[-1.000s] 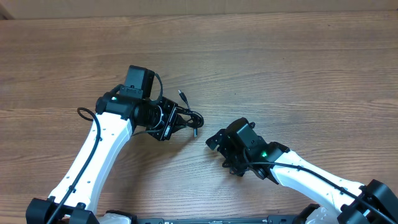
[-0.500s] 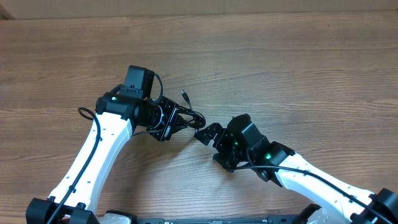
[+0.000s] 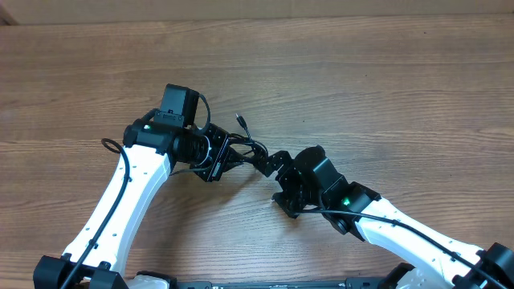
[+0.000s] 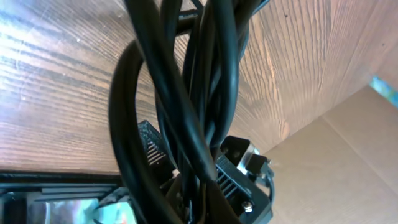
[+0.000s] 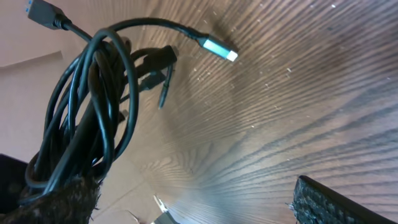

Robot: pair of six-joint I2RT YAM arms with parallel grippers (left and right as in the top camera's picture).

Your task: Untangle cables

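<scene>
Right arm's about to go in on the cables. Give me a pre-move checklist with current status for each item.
1. Left gripper shut on the cables: ok.
2. Right gripper open: ok.
3. Right gripper close beside the cables: ok.
4. One strand singled out to grab: not ok, the strands run tangled together in the right wrist view.
5. Silvery plug sticking out free of the coil: ok.
6. Where the silvery plug's strand runs inside the coil: cannot tell.

The cables (image 4: 186, 106) blur in the left wrist view, cut off at its top and bottom edges.
</scene>
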